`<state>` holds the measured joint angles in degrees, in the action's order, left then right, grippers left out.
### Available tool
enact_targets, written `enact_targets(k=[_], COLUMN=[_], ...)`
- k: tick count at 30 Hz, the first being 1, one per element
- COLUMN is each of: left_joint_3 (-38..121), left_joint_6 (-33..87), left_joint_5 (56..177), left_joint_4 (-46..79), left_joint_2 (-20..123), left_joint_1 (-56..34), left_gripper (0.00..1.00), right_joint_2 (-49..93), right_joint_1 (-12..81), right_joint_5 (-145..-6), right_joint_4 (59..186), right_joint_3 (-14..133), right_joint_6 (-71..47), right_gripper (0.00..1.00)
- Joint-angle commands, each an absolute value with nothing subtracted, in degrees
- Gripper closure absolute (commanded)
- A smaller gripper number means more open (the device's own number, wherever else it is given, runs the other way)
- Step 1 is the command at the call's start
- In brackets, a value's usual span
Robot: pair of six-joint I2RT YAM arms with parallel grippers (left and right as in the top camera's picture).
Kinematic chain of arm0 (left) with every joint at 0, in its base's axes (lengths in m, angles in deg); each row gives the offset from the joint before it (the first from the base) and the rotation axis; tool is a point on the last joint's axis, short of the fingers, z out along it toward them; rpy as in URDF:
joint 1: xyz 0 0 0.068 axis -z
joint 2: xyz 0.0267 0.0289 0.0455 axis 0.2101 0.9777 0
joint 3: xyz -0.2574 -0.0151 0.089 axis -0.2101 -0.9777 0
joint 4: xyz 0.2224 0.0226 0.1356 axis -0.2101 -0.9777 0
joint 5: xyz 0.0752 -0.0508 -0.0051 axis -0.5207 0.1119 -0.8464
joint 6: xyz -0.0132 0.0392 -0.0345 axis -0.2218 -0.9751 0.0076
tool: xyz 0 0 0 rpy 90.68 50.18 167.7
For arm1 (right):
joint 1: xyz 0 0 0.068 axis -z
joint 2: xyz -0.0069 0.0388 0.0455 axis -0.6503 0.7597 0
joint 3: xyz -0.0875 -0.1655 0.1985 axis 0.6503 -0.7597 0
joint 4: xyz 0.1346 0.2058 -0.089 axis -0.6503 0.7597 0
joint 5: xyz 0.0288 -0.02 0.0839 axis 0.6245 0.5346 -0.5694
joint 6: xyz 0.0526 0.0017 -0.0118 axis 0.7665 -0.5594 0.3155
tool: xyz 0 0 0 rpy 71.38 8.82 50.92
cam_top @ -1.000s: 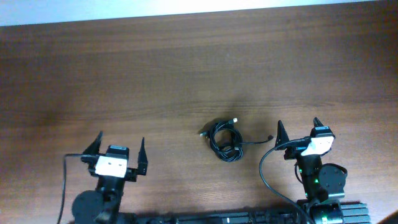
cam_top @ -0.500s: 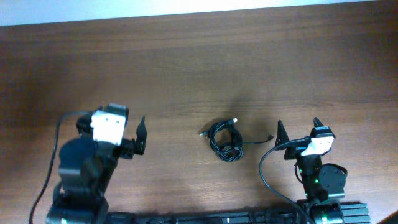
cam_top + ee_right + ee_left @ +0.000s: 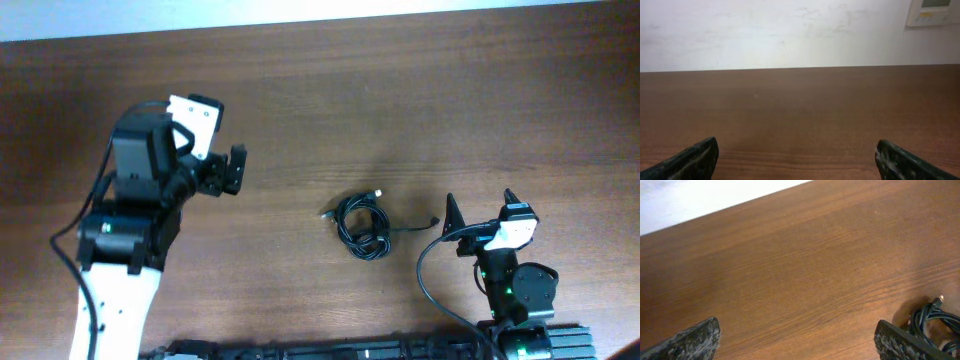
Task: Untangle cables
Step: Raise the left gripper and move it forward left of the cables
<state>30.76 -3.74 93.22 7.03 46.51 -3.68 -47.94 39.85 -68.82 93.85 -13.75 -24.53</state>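
The cables (image 3: 363, 226) lie as one small knotted black bundle on the wooden table, with a plug end at its upper right and one strand trailing right. My left gripper (image 3: 229, 170) is open and empty, raised to the upper left of the bundle. In the left wrist view the bundle (image 3: 936, 325) shows at the lower right edge, beside the right finger of the left gripper (image 3: 797, 337). My right gripper (image 3: 479, 212) is open and empty, low at the right of the bundle, near the trailing strand. The right wrist view (image 3: 797, 157) shows only bare table between the fingers.
The brown wooden table (image 3: 400, 110) reaches to a white wall at the back (image 3: 790, 30). A white wall device (image 3: 932, 11) sits at the top right of the right wrist view. Thick black wires run from both arms near the front edge.
My left arm has risen from the front edge and swung up and toward the middle, its gripper now pointing at bare table left of the bundle. The right arm and the cables have not moved.
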Motion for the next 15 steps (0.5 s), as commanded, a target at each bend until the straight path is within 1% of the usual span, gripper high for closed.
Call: enact_targets(k=[1,15], left_joint_3=[34.08,34.24], left_joint_6=[-5.83,-6.16], left_joint_5=[94.99,94.99], left_joint_4=[6.72,12.77], left_joint_2=[50.47,52.98], left_joint_1=[-4.03,-4.03], left_gripper=[0.01,0.01], right_joint_2=[-48.38,-48.38], right_joint_1=[40.2,40.2], right_joint_5=[-68.29,-68.29], right_joint_4=[94.2,94.2], right_joint_3=[-14.01,-14.01], right_joint_6=[-24.13,-24.13], right_gripper=[0.01,0.01])
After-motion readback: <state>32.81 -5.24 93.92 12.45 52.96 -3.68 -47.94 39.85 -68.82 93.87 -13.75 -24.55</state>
